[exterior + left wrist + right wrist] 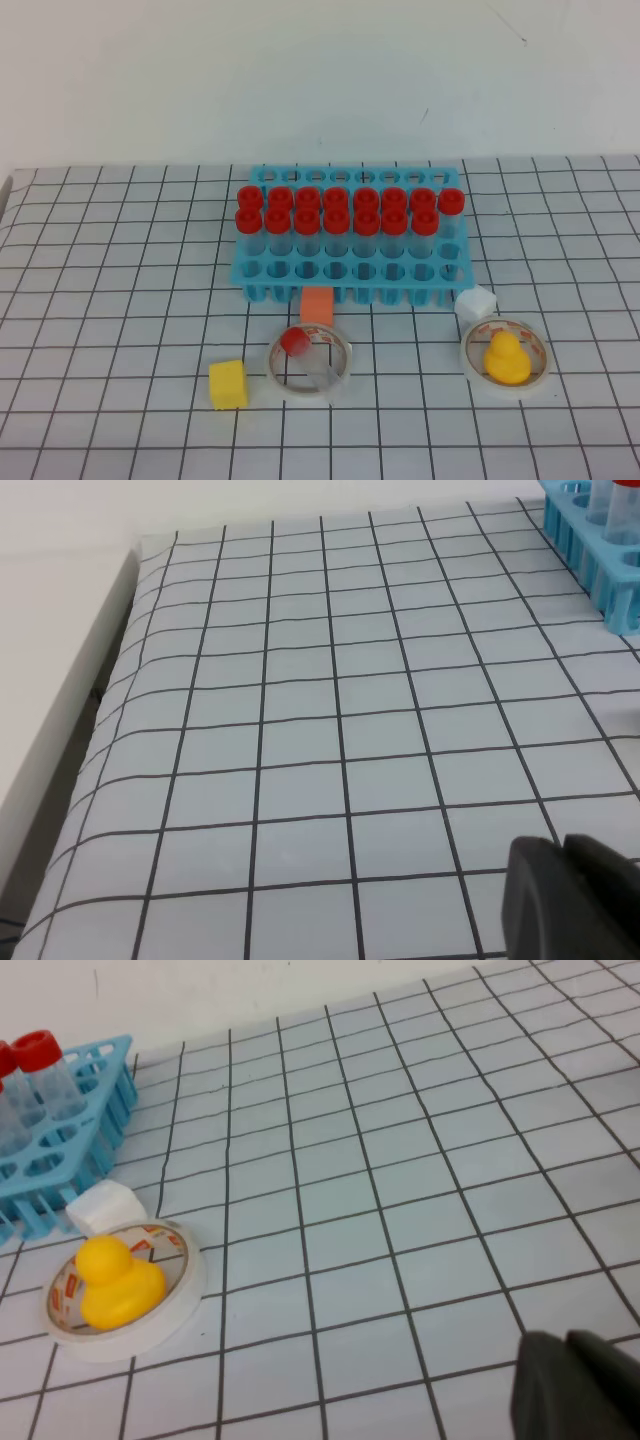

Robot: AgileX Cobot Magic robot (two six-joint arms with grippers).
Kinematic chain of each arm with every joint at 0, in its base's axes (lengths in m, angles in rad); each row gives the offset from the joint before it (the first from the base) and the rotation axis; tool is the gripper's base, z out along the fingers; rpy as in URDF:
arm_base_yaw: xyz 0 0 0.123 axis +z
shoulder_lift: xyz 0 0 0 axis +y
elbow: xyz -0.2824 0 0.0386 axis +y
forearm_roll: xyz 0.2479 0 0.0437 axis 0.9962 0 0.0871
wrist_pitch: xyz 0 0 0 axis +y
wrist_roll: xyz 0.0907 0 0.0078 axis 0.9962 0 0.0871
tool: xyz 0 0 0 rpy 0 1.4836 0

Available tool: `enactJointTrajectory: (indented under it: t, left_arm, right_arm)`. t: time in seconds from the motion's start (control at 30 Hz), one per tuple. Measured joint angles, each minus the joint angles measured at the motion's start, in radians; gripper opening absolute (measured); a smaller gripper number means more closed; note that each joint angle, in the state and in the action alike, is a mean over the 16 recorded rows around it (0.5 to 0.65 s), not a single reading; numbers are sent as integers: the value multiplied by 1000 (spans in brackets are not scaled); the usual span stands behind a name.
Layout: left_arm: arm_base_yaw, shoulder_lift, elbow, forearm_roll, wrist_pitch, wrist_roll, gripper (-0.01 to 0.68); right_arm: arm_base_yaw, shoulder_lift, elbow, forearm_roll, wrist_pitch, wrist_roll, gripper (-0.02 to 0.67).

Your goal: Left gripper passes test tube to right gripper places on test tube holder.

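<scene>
The test tube [307,356], clear with a red cap, lies tilted inside a white tape roll [340,372] in front of the test tube holder [350,282]. The holder is a light blue rack with two rows of red-capped tubes standing in it. Neither gripper shows in the exterior high view. In the left wrist view the left gripper [562,870] is a dark shape at the bottom right, its fingers together and holding nothing, over bare grid. In the right wrist view the right gripper [566,1358] sits at the bottom right, likewise shut with nothing in it, well right of the holder [70,1155].
A yellow cube [228,384] lies left of the tape roll and an orange block [317,305] against the rack's front. A white cube [476,303] and a yellow duck [507,358] in a second tape roll [470,355] sit front right. The table's left edge [100,680] drops off.
</scene>
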Motion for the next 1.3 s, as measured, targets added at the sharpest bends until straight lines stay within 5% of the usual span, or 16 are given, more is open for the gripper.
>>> enactJointTrajectory:
  t: [0.87, 1.3]
  left_arm:
    - [0, 0, 0, -57, -8, -24, -1]
    - [0, 0, 2, -605, -80, -192, -1]
  right_arm:
    - [0, 0, 0, -3, 0, 4, -1]
    - [0, 0, 5, 499, 0, 109, -1]
